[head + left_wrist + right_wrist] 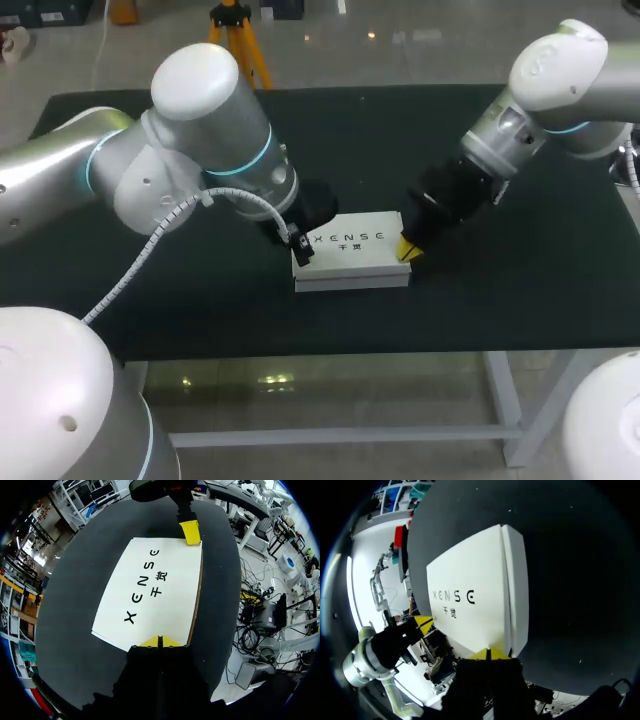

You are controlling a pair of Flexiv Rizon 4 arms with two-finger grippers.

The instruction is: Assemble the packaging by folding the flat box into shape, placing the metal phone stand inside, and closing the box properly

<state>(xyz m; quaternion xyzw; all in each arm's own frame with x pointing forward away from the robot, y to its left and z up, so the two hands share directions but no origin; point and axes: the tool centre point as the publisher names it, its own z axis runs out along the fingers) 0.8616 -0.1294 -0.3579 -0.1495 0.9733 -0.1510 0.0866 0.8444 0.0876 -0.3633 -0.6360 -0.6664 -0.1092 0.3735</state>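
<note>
Since left jaws and right jaws sit clenched at opposite ends of the box (352, 252), equal, gentle pressure should seat its lid.

The box (352, 250) is white, shallow and rectangular, with black lettering across its top face. It lies flat on its broad underside, lid down and shut. It sits between the two tools. The left gripper (160, 641) meets one short end near its front corner, its tips at the top edge. The right gripper (489, 654) meets the opposite short end, near a corner. From the right gripper, a fold line runs the width of the box beside one short edge, with a white side wall below it. From the left gripper, one long edge shows a thin brown cardboard line.
</note>
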